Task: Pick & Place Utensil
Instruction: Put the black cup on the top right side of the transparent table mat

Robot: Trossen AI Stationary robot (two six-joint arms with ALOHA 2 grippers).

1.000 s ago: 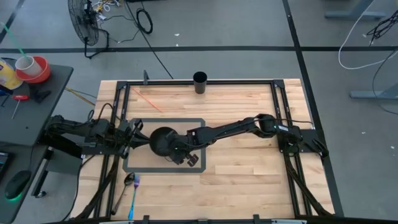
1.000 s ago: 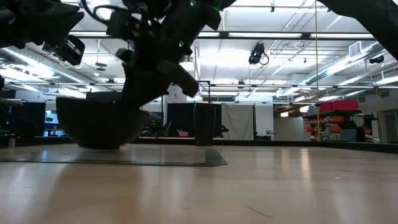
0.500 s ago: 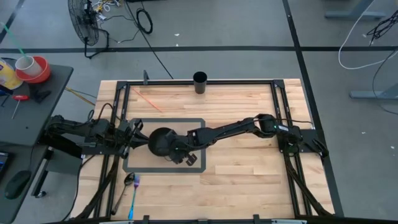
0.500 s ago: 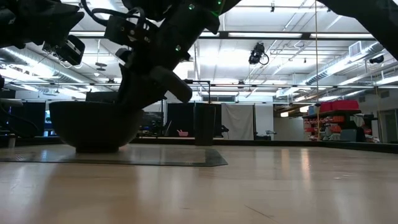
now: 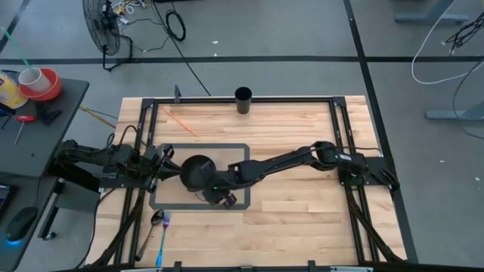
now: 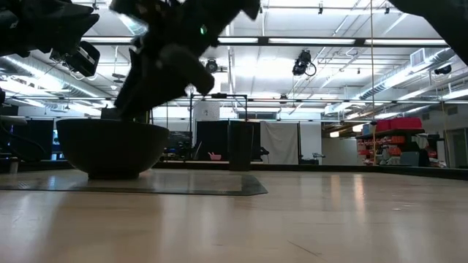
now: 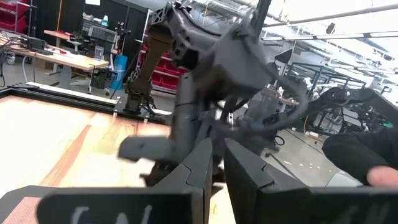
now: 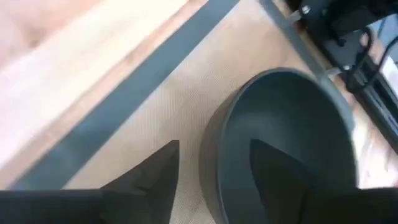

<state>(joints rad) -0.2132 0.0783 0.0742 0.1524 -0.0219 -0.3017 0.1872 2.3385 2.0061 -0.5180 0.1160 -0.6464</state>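
A dark bowl [image 5: 198,172] stands upright by its base on a tan mat with a grey border [image 5: 170,202]; the low view shows the bowl [image 6: 111,146] level. My right gripper [image 5: 218,196] hovers open just above the bowl's near-right rim, and in its wrist view the rim [image 8: 211,163] shows between the two fingers, apart from them. My left gripper [image 5: 168,159] waits shut at the bowl's left. A spoon [image 5: 156,218] and a blue-handled utensil [image 5: 162,240] lie flat near the table's near-left edge.
A black cup [image 5: 243,100] stands at the far edge. Black rails frame the table on the left [image 5: 144,136] and the right [image 5: 340,136]. Bare wood lies to the right of the mat and along the near side.
The bowl, tipped and shifted right a second ago, has settled level on the mat, a little farther left. My right gripper has come away from the bowl's rim, rising and moving slightly toward the near edge.
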